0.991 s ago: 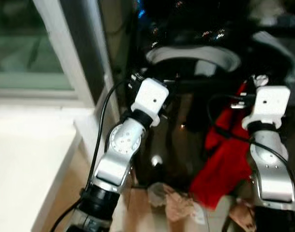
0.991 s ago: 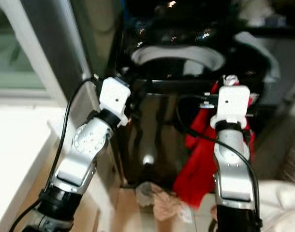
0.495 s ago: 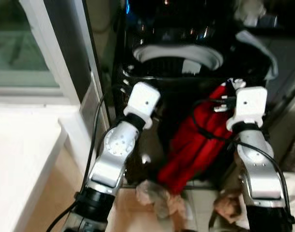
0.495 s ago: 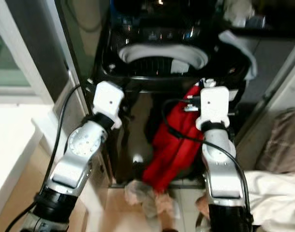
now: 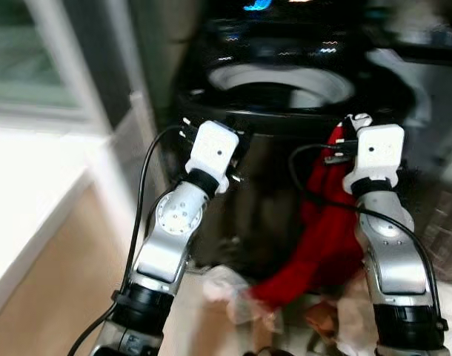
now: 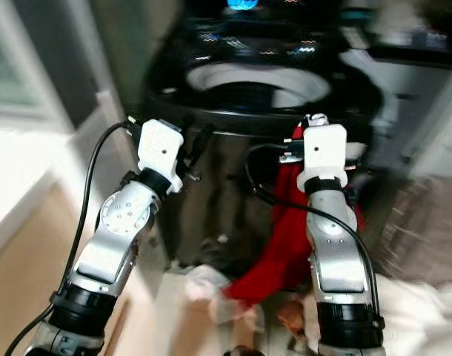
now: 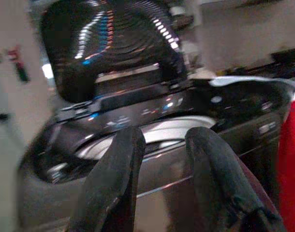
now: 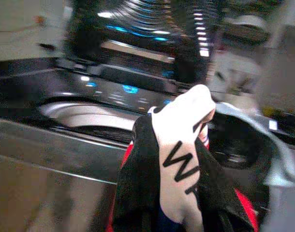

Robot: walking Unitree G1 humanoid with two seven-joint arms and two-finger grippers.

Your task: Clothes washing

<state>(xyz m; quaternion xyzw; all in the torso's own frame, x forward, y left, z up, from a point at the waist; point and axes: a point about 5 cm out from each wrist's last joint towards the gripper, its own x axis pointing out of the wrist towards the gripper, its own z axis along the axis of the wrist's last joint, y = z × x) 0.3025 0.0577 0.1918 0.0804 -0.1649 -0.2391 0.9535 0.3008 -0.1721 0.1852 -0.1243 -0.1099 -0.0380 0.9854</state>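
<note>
A black top-loading washing machine (image 5: pixel 233 193) stands in front of me with its lid (image 7: pixel 109 43) raised and the white-rimmed drum opening (image 5: pixel 281 85) exposed. My right gripper (image 8: pixel 179 140) is shut on a red garment (image 5: pixel 326 222). A white patch with black letters (image 8: pixel 179 145) sits between the fingers. The garment hangs down the machine's front toward the floor, just below the rim. My left gripper (image 7: pixel 162 145) is open and holds nothing. It points at the machine's front edge, to the left of the garment.
Pale crumpled clothes (image 5: pixel 226 289) lie on the floor at the machine's foot, and white cloth (image 6: pixel 426 311) lies to the right. A window frame and a bright white ledge (image 5: pixel 33 170) run along my left. A grey-white item (image 5: pixel 404 70) drapes over the machine's right side.
The camera has shifted and the view is blurred. Both arms now sit a little nearer the machine's rim. The red garment stays held and its lower end has swung left.
</note>
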